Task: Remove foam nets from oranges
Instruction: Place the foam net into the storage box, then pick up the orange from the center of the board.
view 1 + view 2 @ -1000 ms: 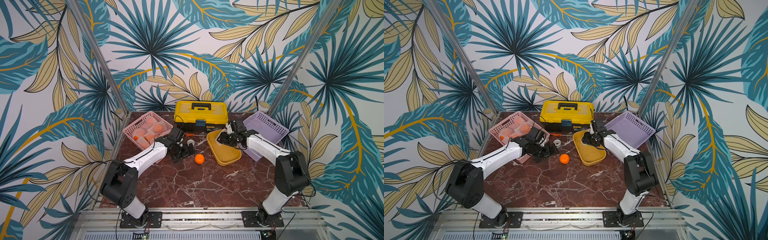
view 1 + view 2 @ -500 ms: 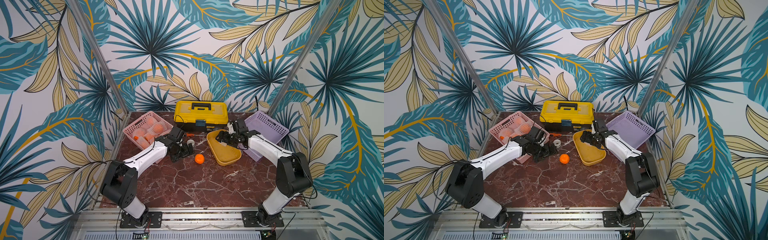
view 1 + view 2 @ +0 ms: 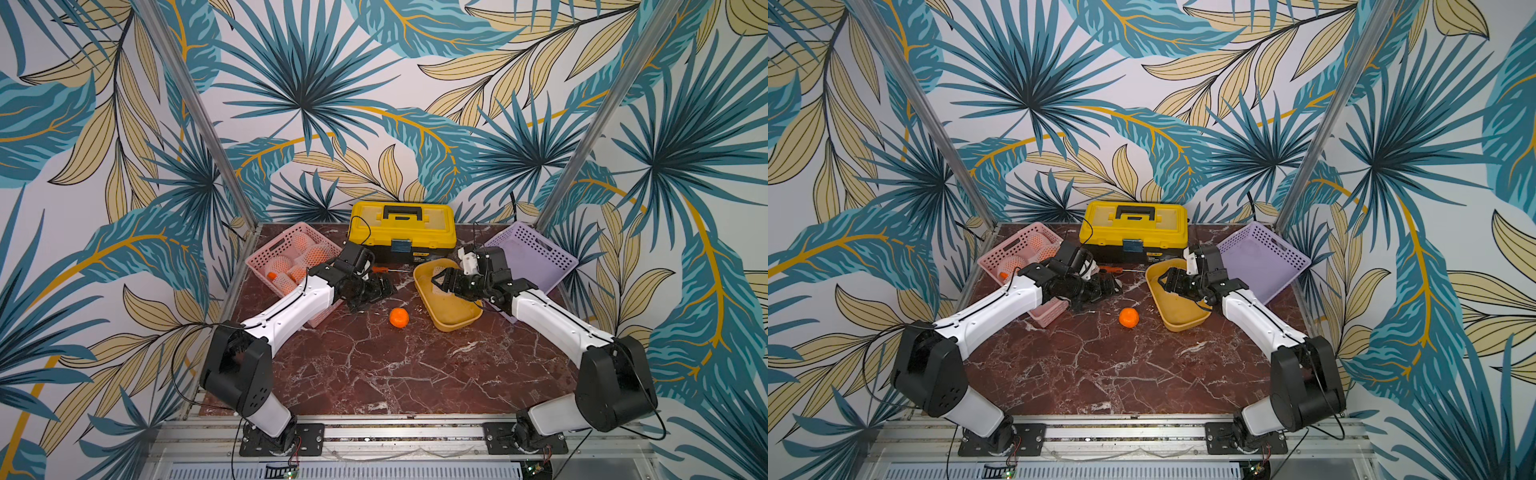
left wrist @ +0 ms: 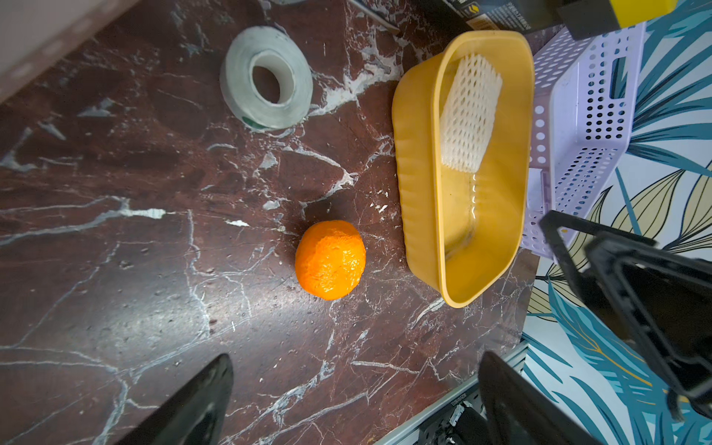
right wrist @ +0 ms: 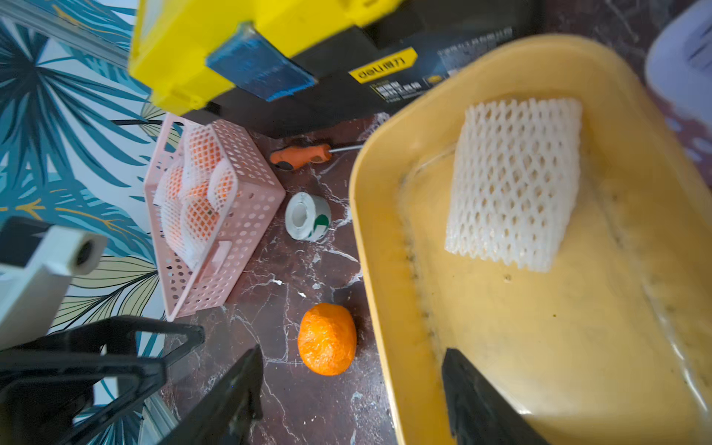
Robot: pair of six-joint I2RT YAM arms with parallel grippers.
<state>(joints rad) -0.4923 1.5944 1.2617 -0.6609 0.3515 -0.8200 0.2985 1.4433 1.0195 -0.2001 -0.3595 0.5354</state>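
Table (image 3: 374, 374): dark red marble is seen, with the near half bare.
Bare orange (image 3: 399, 318): one peeled-of-net fruit is found on the table near the centre, just left of the yellow tray (image 3: 457, 324) and apart from it; no net is seen on it in the left wrist view (image 4: 330, 260).
Left gripper (image 3: 380, 289): it is held low over the table, just behind and slightly left of the bare orange; the fingers are spread wide and nothing is held between them.
Right gripper (image 3: 441, 282): it is held over the far-left end of the yellow tray; the fingers are spread and nothing is gripped.
Foam net (image 5: 514, 181): one empty white sleeve is seen lying flat inside the yellow tray, at its far end, clear of the fingertips.
Tape roll (image 4: 266, 77): it is lying on the table, left of the tray.
Screwdriver (image 5: 300, 156): it is lying just in front of the toolbox (image 3: 401, 228).
Pink basket (image 3: 257, 266): it is placed far left; the netted oranges (image 5: 200, 200) are kept inside it.
Purple basket (image 3: 536, 257): it is placed far right, beside the tray.
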